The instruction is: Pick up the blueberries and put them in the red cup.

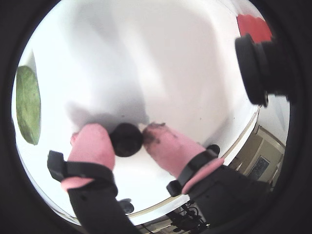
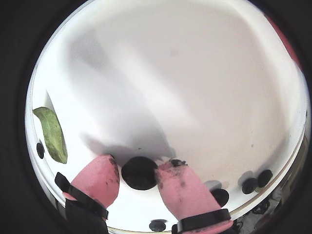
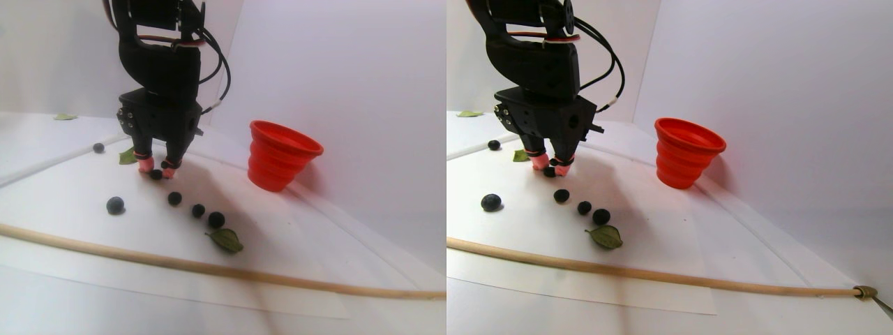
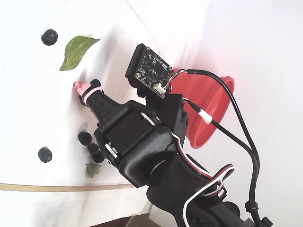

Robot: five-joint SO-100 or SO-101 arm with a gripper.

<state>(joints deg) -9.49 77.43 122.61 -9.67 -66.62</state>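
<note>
One of the blueberries (image 1: pixel 126 140) lies on the white sheet between my pink fingertips (image 1: pixel 95 141), which press it from both sides. My gripper (image 2: pixel 140 166) is shut on this berry (image 2: pixel 140 174) at table level; in the stereo pair view the gripper (image 3: pixel 157 169) stands upright over it. Three more blueberries (image 3: pixel 199 209) run in a row toward the front, one (image 3: pixel 115 204) lies apart on the left, and another (image 3: pixel 98 147) lies farther back. The red cup (image 3: pixel 282 157) stands upright to the right of the gripper, also in a wrist view (image 1: pixel 253 27) and in the fixed view (image 4: pixel 208 109).
A green leaf (image 3: pixel 227 240) lies by the front berries, another leaf (image 3: pixel 127 156) just left of the gripper. A long wooden stick (image 3: pixel 209 269) crosses the table's front. White walls close in behind and to the right of the cup. A second camera (image 1: pixel 263 68) juts into a wrist view.
</note>
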